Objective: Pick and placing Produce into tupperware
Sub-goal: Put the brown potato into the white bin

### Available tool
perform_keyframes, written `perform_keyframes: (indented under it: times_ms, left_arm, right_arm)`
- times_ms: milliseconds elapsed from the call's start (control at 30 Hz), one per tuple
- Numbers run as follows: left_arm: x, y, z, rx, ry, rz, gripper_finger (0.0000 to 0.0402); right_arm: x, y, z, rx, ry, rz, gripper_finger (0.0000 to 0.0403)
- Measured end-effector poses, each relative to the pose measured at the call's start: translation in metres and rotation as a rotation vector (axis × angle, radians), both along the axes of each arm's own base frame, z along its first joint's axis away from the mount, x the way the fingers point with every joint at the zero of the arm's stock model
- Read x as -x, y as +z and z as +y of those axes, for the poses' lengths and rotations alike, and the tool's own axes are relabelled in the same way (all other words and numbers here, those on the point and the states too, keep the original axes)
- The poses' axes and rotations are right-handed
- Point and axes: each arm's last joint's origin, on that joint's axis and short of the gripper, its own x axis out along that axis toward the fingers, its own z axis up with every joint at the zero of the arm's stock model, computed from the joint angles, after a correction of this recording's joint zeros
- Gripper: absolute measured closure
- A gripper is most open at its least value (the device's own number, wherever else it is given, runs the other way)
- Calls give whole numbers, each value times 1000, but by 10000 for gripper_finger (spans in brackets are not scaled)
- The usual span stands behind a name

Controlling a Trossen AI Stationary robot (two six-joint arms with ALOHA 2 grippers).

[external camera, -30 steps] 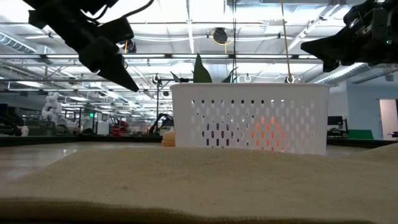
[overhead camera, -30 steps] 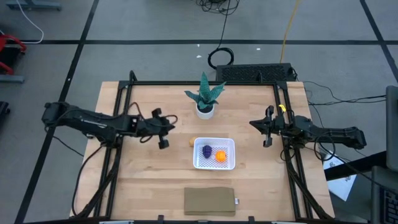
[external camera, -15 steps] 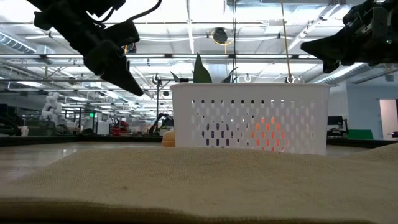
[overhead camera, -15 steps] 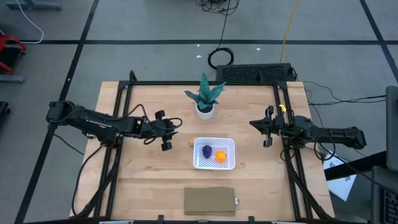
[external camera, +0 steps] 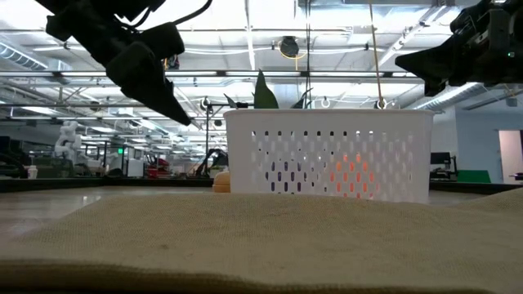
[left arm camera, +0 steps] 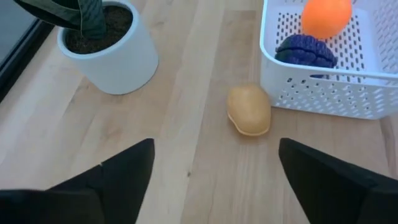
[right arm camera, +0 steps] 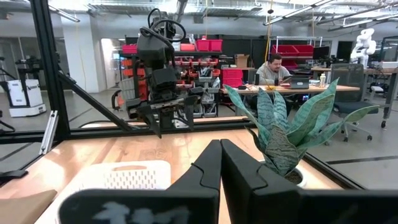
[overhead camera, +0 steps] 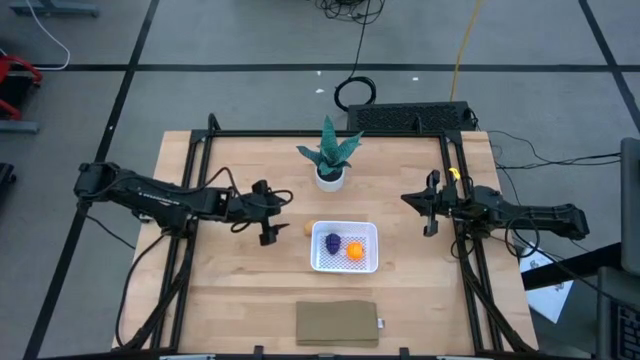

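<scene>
A: What sits on the wooden surface (overhead camera: 240, 290) toward twelve o'clock?

B: A spiky green plant (overhead camera: 329, 150) in a white pot (left arm camera: 112, 55) with dark soil.

A: And at six o'clock?

B: A flat tan-brown pad (overhead camera: 338, 323), near the edge. Beyond the far edge, a black cable coil (overhead camera: 354, 94) lies on the floor. A person (right arm camera: 272, 67) sits at a desk in the room behind.

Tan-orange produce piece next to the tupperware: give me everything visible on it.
The tan-orange piece is a small, smooth, rounded lump, potato-like, seemingly plastic, with a faint seam near its lower edge. It lies on the bare wooden table, just outside the white tupperware, beside its left wall; whether they touch is unclear. The purple lump and orange ball are already inside. Nothing holds it: the left end effector hovers open nearby, pointed at it.
</scene>
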Motion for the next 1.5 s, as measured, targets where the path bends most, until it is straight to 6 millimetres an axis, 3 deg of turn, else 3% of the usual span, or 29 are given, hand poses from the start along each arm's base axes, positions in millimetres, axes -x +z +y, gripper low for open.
perform_keyframes:
  times_ms: [267,467,1000,1500]
  left_arm:
    - [-6,-4,-1,32,-20,-8,45]
    - [-21,-20,-5,71,-104,18,45]
    - [-60,-31,-7,60,-111,72,46]
    - [-71,-39,-1,69,-81,64,46]
  right_arm:
    - [0,0,0,0,0,0,403]
    - [0,-1,0,-1,0,8,403]
    - [-1,-2,0,-2,0,20,403]
    - [-1,-2,0,-2,0,20,403]
